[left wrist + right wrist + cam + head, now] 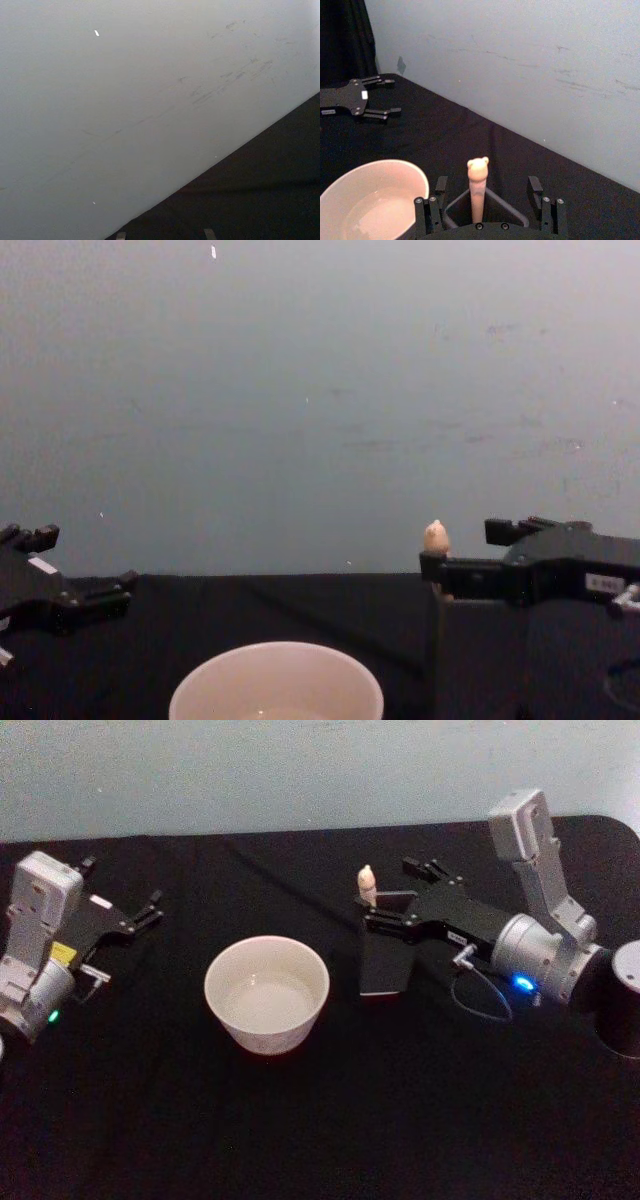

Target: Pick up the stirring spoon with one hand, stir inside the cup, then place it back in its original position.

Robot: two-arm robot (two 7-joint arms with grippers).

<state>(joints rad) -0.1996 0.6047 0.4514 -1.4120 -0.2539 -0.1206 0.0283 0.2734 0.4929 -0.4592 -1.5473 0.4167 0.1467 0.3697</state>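
The left gripper [120, 890] is held up near the tabletop's [300, 1140] left edge, toward the back, with its fingers spread and nothing between them. Nothing stands around it.

Right of it, near the middle of the tabletop, stands the cup [262, 1038], wide and off-white, with bare cloth on every side and well apart from both grippers. Its inside looks pale; whether it holds liquid is hard to tell.

Just right of the cup is the dark box [385, 960], and the spoon [367, 882] stands upright in it. The cream knobbed handle rises above the box mouth, while the stem and bowl are hidden inside. The right gripper [487, 182] sits at the box, released. Its fingers [441, 187] are set wide on either side of the handle and clear of it. A thin cable [480, 1000] loops under its wrist.

At the right edge a dark cylinder [622, 1000] is cut off by the frame.

The tabletop is covered in black cloth and runs back to a plain pale grey wall [300, 770] with faint scuff marks.
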